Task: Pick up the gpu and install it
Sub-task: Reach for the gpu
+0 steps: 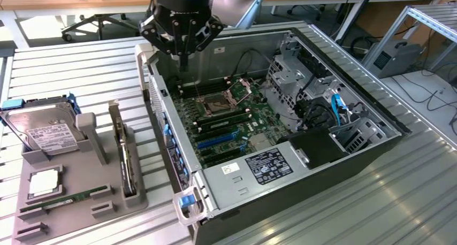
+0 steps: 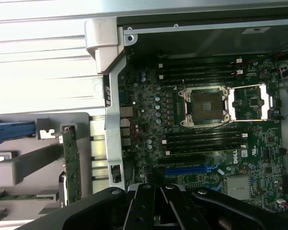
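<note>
Grey tray [image 1: 80, 176] at the exterior view's left holds the gpu [image 1: 126, 155] upright on edge beside the hard drive [image 1: 46, 131] and RAM stick [image 1: 64, 200], while the gripper [image 1: 183, 62], fingers together on nothing, hangs over the open computer case's [image 1: 228, 194] far left corner.

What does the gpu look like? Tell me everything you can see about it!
The gpu is a slim, long card with a dark board and a silvery metal bracket at one end. It stands on its long edge in a slot of the grey holder, beside the open computer case. Only the holder touches it; nothing grips it.
</note>
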Controlling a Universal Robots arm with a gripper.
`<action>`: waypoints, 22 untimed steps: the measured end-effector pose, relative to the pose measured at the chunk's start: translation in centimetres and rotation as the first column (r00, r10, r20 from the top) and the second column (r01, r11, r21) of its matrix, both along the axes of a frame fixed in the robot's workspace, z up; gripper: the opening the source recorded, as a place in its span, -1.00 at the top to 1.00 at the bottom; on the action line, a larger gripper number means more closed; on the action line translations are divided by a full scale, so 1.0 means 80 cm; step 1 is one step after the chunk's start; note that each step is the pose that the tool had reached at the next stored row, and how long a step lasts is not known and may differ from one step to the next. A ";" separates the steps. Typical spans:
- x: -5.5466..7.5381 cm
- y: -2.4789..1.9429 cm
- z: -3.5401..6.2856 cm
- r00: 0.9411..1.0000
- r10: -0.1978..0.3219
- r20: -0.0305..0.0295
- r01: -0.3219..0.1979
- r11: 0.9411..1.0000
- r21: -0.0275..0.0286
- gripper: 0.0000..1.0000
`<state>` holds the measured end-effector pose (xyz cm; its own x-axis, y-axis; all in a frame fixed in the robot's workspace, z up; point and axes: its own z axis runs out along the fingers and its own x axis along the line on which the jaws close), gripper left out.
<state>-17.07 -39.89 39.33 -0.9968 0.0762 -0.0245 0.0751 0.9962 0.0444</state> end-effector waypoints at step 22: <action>-0.008 0.0000 0.000 1.000 0.000 0.000 0.000 1.000 0.000 0.79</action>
<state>-17.71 -39.89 39.33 -0.9968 0.0762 -0.0245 0.0751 0.9962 0.0444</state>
